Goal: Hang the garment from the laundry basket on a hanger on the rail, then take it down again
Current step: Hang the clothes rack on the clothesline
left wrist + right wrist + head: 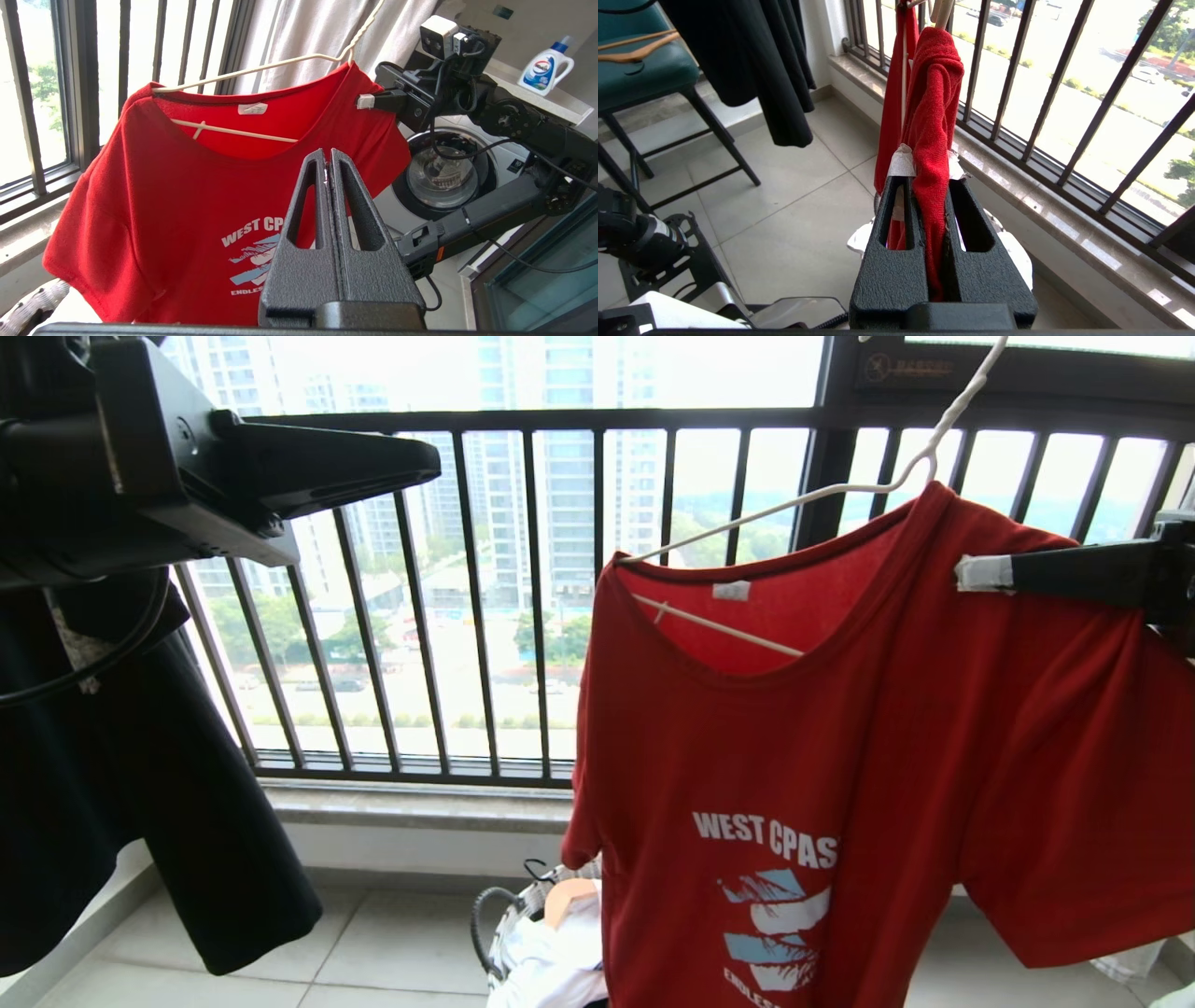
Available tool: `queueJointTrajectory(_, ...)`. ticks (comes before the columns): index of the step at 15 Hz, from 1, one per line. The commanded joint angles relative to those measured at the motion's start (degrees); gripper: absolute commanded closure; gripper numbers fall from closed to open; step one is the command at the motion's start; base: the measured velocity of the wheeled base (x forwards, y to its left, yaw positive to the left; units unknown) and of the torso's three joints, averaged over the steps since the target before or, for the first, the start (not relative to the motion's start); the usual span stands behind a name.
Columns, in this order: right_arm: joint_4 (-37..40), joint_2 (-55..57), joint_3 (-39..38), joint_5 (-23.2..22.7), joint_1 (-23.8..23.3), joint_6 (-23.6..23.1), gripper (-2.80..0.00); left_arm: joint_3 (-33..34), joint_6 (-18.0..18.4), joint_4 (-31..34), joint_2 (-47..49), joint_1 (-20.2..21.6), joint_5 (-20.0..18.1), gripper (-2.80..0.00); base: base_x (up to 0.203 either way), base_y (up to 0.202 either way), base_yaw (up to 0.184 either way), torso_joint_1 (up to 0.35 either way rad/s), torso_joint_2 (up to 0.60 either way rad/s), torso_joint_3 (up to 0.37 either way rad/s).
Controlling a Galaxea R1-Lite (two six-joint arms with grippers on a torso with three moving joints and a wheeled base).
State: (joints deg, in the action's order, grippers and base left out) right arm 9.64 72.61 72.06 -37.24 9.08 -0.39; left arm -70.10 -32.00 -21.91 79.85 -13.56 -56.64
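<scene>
While right hand (931,186) pinches garment (931,116)

Open gap between black garment (140,784), red garment (840,756).

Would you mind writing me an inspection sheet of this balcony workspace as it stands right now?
Surface: pale tiled floor, bare where visible.
Job's things: red T-shirt hangs on white wire hanger; both ends of the hanger are inside the shoulders; laundry basket below holds pale laundry; rail not in view.
Clutter: black garment on the left; green chair with wooden hangers; detergent bottle.
Grippers: left gripper shut, empty, clear of the shirt; right gripper shut on the shirt's shoulder.
Cables: black cable along the right arm.
Surroundings: window railing, washing machine, curtain.
</scene>
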Motion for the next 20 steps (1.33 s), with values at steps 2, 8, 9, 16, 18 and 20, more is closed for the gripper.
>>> queueJointTrajectory(2, 0.0, -4.4, -3.4, 3.8, -0.7, 0.0, 0.00, -0.7, -0.2, -0.2, 1.4, 0.0, 1.3, 0.00, 0.000, 0.000, 0.000, 0.000, 0.00, 0.000)
queueJointTrajectory(8, -2.0, -7.8, -6.9, 5.8, -1.0, 0.0, 0.00, -0.7, -0.3, -0.2, 1.2, 0.1, 1.4, 0.00, 0.000, 0.000, 0.000, 0.031, -0.17, -0.140)
queueJointTrajectory(9, -2.0, -8.2, -7.5, 6.1, -1.1, 0.0, 0.00, -0.7, -0.3, -0.2, 1.2, 0.2, 1.4, 0.00, 0.000, 0.000, 0.000, 0.095, -0.41, -0.310)
queueJointTrajectory(16, -2.0, -9.3, -8.7, 6.4, -1.1, 0.0, 0.00, -0.7, -0.3, -0.2, 1.3, 0.4, 1.4, 0.00, 0.000, 0.000, 0.000, 0.139, -0.45, -0.321)
queueJointTrajectory(18, -2.1, -9.5, -9.2, 6.4, -1.1, 0.0, 0.00, -0.7, -0.3, -0.2, 1.2, 0.5, 1.4, 0.00, 0.000, 0.000, 0.000, 0.168, -0.47, -0.300)
queueJointTrajectory(20, -2.1, -9.9, -10.0, 6.4, -1.1, 0.0, 0.00, -0.7, -0.3, -0.2, 1.2, 0.5, 1.4, 0.00, 0.000, 0.000, 0.000, 0.187, -0.49, -0.300)
